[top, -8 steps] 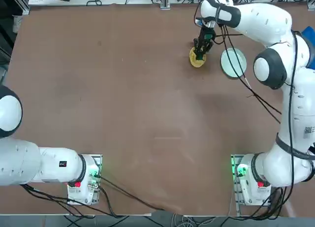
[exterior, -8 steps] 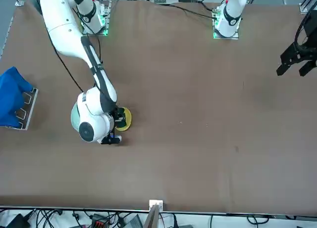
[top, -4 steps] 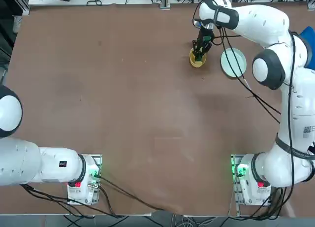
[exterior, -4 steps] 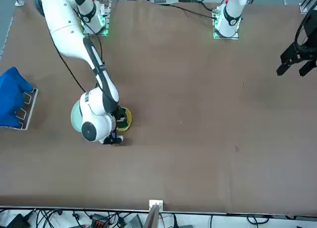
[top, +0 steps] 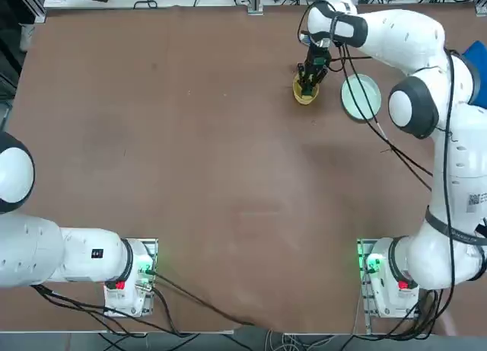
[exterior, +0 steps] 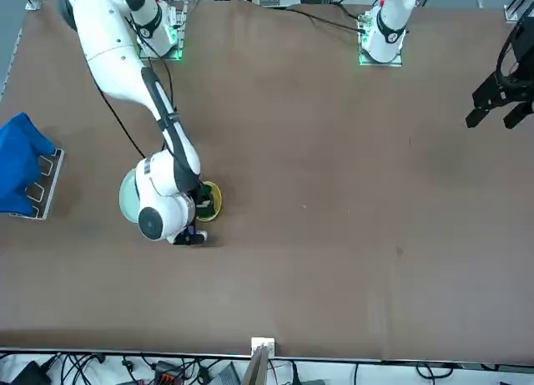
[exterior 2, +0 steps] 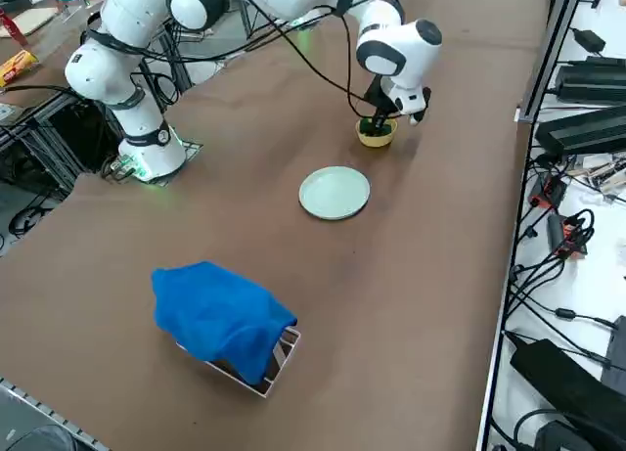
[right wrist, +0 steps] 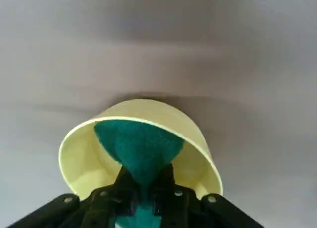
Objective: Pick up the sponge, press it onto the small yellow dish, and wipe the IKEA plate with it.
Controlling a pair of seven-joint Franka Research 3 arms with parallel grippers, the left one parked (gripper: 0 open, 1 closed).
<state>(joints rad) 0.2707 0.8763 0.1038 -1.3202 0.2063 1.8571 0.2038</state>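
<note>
Sponge (right wrist: 141,144) pinched between the two fingers of the right pincer (right wrist: 144,188), its green faces bowed and narrowed by the squeeze. It sits inside the small yellow dish (right wrist: 200,171); from the wrist, the flared end shows within the rim. Pressing step judged under way; whether the sponge bears on the bottom of the dish cannot be told. IKEA plate (exterior 2: 335,193) lies flat on the bench (exterior 2: 245,216), apart from the dish, unwiped as far as can be judged.

Risks, by judgement:
- Dish is light-looking and no hand steadies it. A sideways push through the sponge could slide or tip it.
- Hard pinch at the sponge's middle leaves the ends free to fold. Pressed further, it may twist or slip out of the grip.
- Lifting while the sponge is wedged against the wall could drag the dish along.
- Arm cables (top: 388,141) pass over the plate in the top view; if low enough, they could snag its rim during the move across.

Brands and writing: no lettering legible on plate, dish or sponge; the maker's name on the plate is not visible. A small square code (top: 476,199) marks the right arm (top: 437,240), unreadable.
</note>
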